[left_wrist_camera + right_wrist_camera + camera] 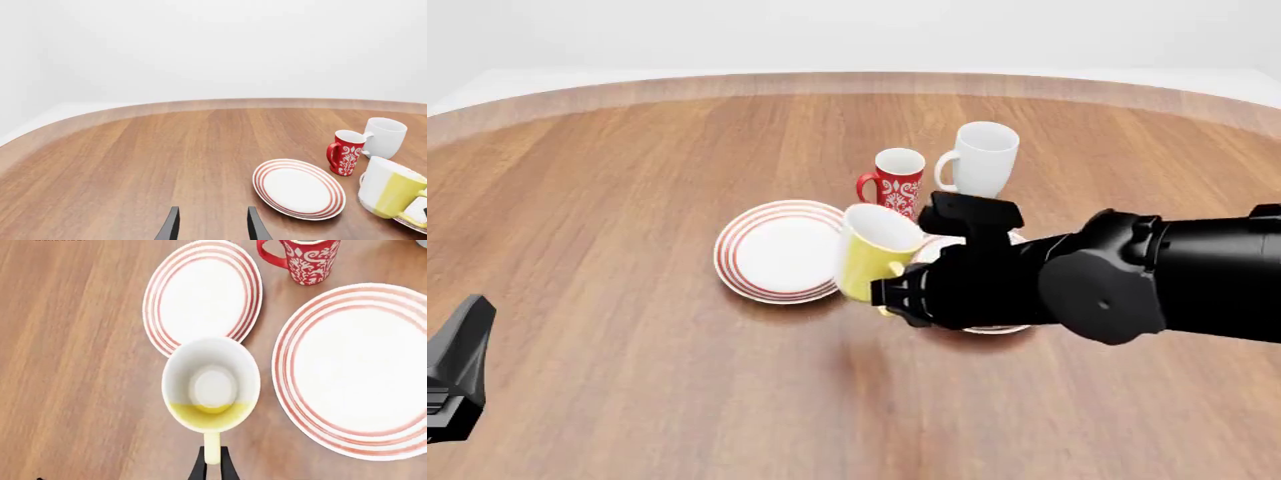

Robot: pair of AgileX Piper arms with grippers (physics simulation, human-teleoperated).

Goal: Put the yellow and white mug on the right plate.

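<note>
The yellow and white mug (pixel 210 385) hangs above the table between the two plates, tilted a little. My right gripper (pixel 212 465) is shut on its yellow handle. In the front view the mug (pixel 874 250) sits just left of the black right arm, and the right gripper (pixel 888 295) is at its right side. The right plate (pixel 360 365) lies beside the mug with nothing on it; in the front view the arm hides most of that plate (pixel 994 328). My left gripper (pixel 213 227) is open and holds nothing, low at the near left (pixel 454 370).
The left plate (pixel 777 250) lies just left of the mug. A red patterned mug (pixel 897 180) and a taller white mug (pixel 981 158) stand behind the plates. The wooden table's curved far edge (pixel 220 104) runs behind them.
</note>
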